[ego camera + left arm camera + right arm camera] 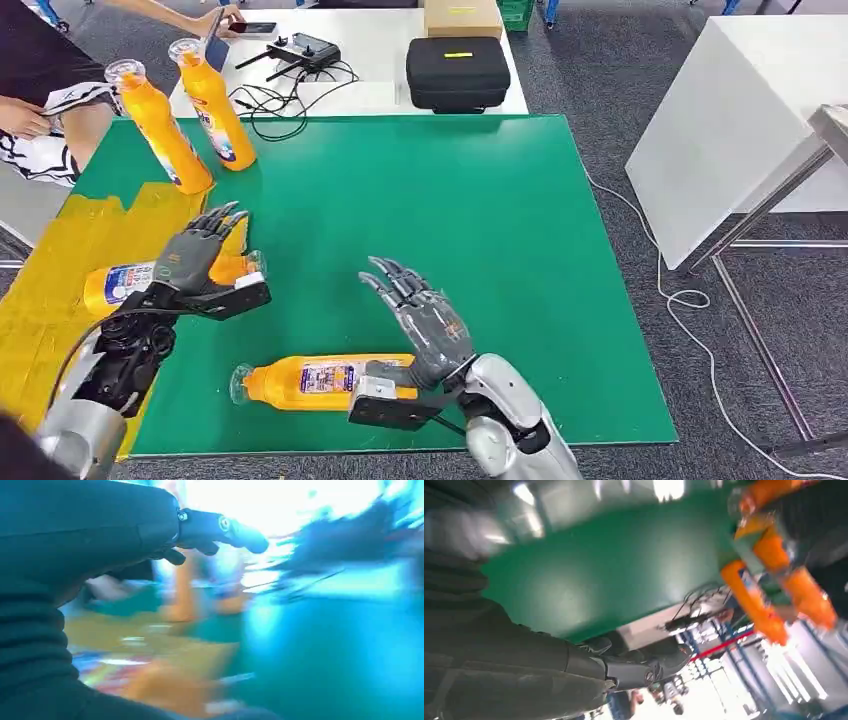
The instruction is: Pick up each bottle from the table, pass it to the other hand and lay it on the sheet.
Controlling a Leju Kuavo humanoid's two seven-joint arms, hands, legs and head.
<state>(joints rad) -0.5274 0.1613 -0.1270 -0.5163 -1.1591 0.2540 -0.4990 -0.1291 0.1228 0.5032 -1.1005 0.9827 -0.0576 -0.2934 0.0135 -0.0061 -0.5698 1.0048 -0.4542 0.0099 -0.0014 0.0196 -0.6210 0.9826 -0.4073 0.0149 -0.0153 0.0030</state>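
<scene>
Two orange bottles (pixel 160 130) (pixel 215 105) stand upright at the back left of the green mat (pixel 450 220). A third orange bottle (pixel 115 283) lies on the yellow sheet (pixel 60 320) at the left. My left hand (pixel 195 258) hovers over its neck end with fingers spread, holding nothing. A fourth orange bottle (pixel 315 380) lies on the mat near the front edge. My right hand (pixel 425 320) is beside its base end, fingers spread and empty. The blurred left wrist view shows my left hand (pixel 75 555). The right wrist view shows my right hand (pixel 524 670) and the upright bottles (pixel 754 605).
Behind the mat a white table (pixel 390 95) carries a black case (pixel 458 72), a controller (pixel 303 50) with cables and a cardboard box (pixel 462 17). A person (pixel 40 90) sits at the back left. Another white table (pixel 740 110) stands to the right.
</scene>
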